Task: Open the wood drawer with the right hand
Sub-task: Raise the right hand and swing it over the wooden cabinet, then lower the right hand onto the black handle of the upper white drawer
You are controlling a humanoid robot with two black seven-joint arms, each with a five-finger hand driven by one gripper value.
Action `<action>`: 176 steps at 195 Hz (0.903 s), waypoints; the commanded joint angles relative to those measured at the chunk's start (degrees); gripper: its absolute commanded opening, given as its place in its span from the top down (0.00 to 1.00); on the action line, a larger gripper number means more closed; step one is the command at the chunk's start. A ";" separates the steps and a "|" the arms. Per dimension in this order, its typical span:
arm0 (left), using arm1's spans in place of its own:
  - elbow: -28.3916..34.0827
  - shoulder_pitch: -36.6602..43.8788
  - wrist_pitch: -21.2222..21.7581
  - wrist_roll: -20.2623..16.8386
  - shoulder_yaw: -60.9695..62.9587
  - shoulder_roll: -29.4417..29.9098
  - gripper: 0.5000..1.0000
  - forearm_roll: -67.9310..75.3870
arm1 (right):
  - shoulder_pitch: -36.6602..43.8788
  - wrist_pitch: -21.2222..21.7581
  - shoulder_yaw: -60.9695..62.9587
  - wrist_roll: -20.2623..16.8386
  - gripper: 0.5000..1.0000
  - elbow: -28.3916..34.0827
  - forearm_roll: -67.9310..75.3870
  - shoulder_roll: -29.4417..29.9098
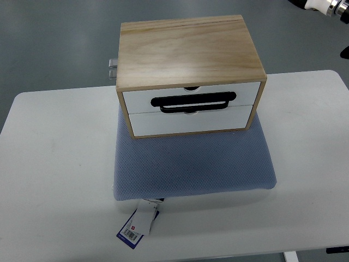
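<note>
A small wood drawer box (188,52) stands on a blue-grey cushion (191,164) in the middle of a white table (54,164). It has two white drawer fronts, one above the other, and both sit flush with the frame. A black bar handle (193,101) lies across the seam between them. A part of my right arm (326,6), white, black and silver, shows at the top right corner, far from the box and off the table. A small black piece (344,52) shows at the right edge below it.
A paper tag (136,226) hangs from the cushion's front left corner. A small metal bracket (112,68) sticks out behind the box's left side. The table's far edge runs just behind the box, with grey floor beyond.
</note>
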 commanded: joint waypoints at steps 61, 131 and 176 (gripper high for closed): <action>-0.14 -0.01 0.00 0.00 0.00 0.00 0.00 0.00 | 39.17 -3.11 -40.59 -24.51 0.12 28.59 2.33 -4.83; 0.21 -0.01 0.00 0.00 0.00 0.00 0.00 0.00 | 44.72 -21.17 -49.65 -31.83 0.12 35.01 23.49 7.81; 0.30 -0.01 0.00 0.00 -0.09 0.00 0.00 0.00 | 40.06 -27.45 -50.35 -31.83 0.12 34.22 25.01 13.01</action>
